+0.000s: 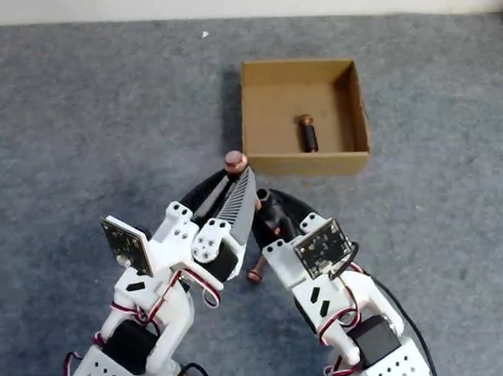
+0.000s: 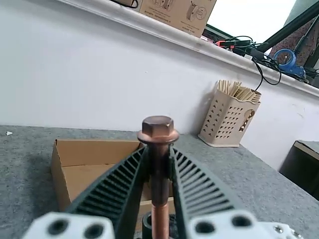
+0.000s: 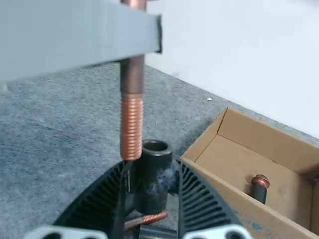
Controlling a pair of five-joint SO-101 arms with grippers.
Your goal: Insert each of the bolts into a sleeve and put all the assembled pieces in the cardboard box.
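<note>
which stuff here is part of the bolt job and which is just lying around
Job: bolt in left end effector; sleeve in right end effector; loose bolt; cardboard box; assembled piece inside.
Lying about: stick basket; cables.

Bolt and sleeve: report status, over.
Left gripper shut on bolt, upright. Right gripper shut on sleeve; bolt tip beside its mouth, not in. One assembled piece in cardboard box, spare bolt on table below.

Lab or workshop corner, grey carpet (image 1: 72, 124), white wall (image 2: 75, 74), tangled cables (image 2: 244, 42), carton (image 2: 177, 10) on ledge
</note>
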